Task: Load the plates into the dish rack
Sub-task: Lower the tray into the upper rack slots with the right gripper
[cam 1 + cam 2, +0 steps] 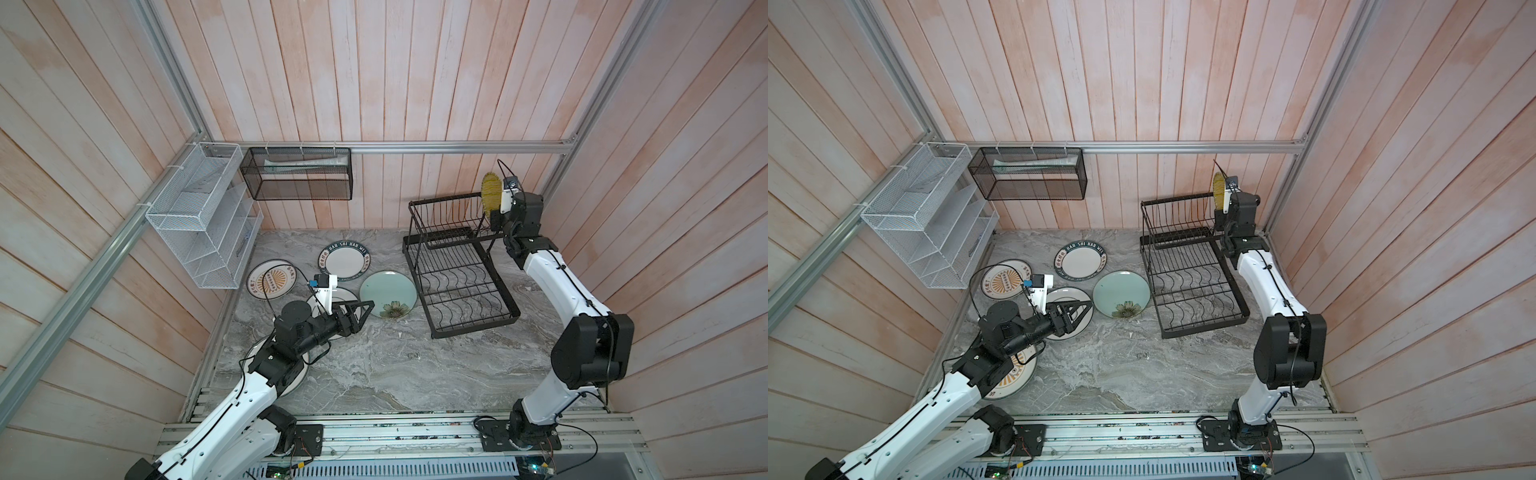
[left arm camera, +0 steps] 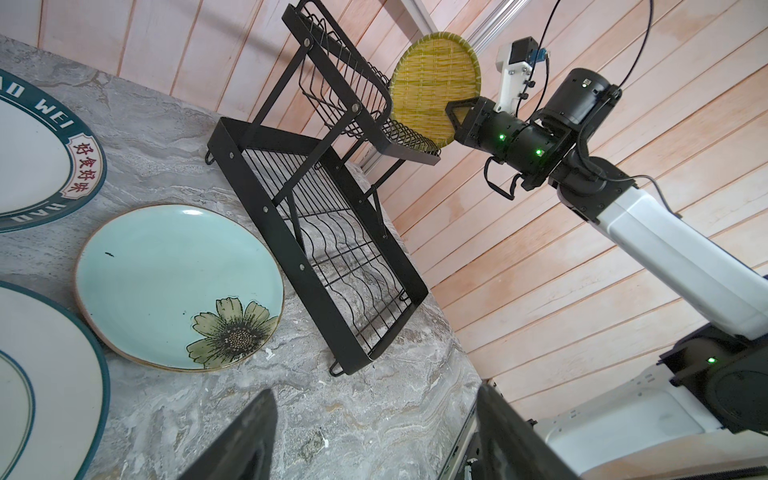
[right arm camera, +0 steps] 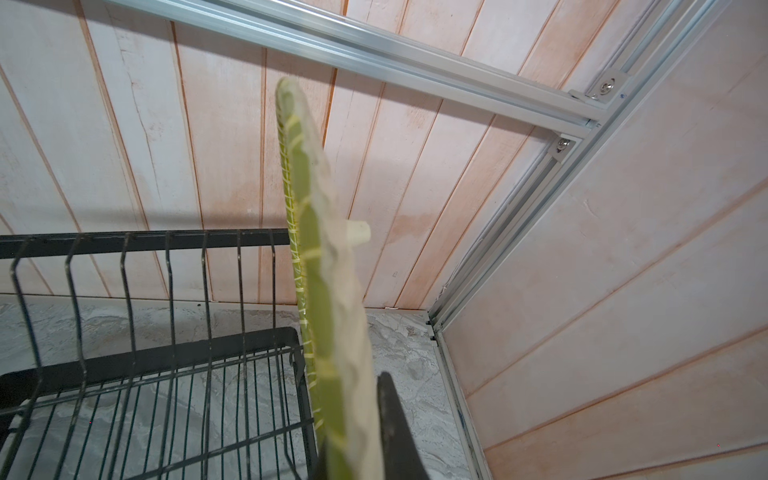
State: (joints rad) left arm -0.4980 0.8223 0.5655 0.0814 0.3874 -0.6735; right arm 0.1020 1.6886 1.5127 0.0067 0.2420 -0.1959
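The right end effector (image 1: 495, 219) is clamped tight on the lower rim of the yellow woven-look plate (image 1: 489, 192) and holds it upright on edge. The plate's top stands well above the end effector. Just beside the end effector, the plate's edge is at the near end of the upper slotted basket (image 1: 446, 216) of the black wire dish rack (image 1: 415, 266). Whether it sits within the wires cannot be told. Below and farther out lies the rack's lower wavy-wire tray (image 1: 467, 297), holding no plates.

The left end effector (image 1: 365, 314) has its jaws spread wide and holds nothing. It hangs over the grey marbled desk (image 1: 374, 365). Under its fingers lies the white plate with a dark ring (image 1: 1065, 300), flat on the desk. Just ahead of its fingertips is the pale teal flower plate (image 1: 386, 293), which lies close beside the rack's tray. Farther out are the white plate with a dark lettered rim (image 1: 345, 261) and an orange-sunburst plate (image 1: 272, 279). Behind the end effector, a second orange-sunburst plate (image 1: 1017, 374) shows partly under the arm.
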